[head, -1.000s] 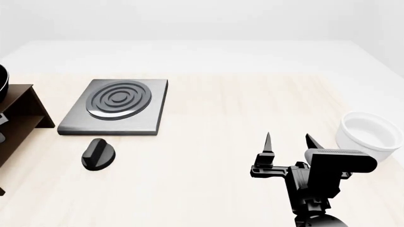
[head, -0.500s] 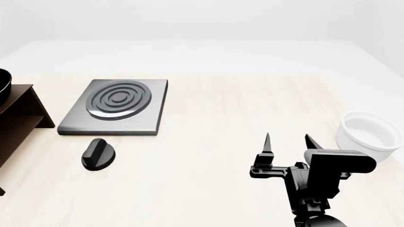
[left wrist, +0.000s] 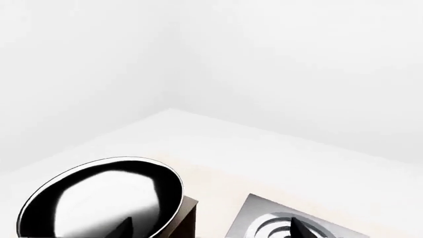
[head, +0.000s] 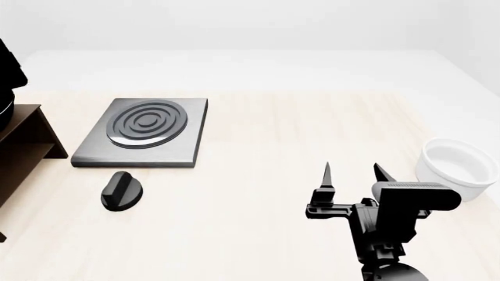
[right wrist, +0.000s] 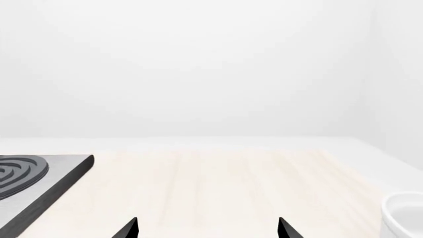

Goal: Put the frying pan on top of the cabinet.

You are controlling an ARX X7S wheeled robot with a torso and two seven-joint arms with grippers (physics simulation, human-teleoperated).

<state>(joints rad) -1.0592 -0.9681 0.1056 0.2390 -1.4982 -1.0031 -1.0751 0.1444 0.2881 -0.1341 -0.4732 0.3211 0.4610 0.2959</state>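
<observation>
Frying pan: the frying pan (left wrist: 106,201) is a round, shallow black pan with a thin pale rim; its glossy inside throws back a broad white glare. It sits on the cabinet's top, its bowl within the cabinet's edge on the hob side. No handle can be made out in the left wrist view. In the head view only a dark sliver (head: 4,111) shows at the picture's left edge, above the cabinet.
Cabinet: the cabinet (head: 27,146) is dark brown wood with a flat top, left of the hob and mostly cut off by the picture's edge; a corner of it (left wrist: 188,218) shows under the pan.
Left tool: two dark finger tips (left wrist: 300,229) reach into the left wrist view, set apart, one before the pan and one before the hob, with nothing between them. A black part at the head view's far left edge may be that arm; I cannot tell.
Hob: the grey square hob (head: 144,130) with concentric rings lies flat on the table (head: 273,146).
Knob: a small black knob (head: 121,191) lies just in front of the hob, apart from it.
Right tool: the right tool (head: 352,172) hovers over bare table, well right of the hob, fingers spread and holding nothing.
Bowl: a white bowl (head: 459,167) stands far right of the hob, near the right tool.
</observation>
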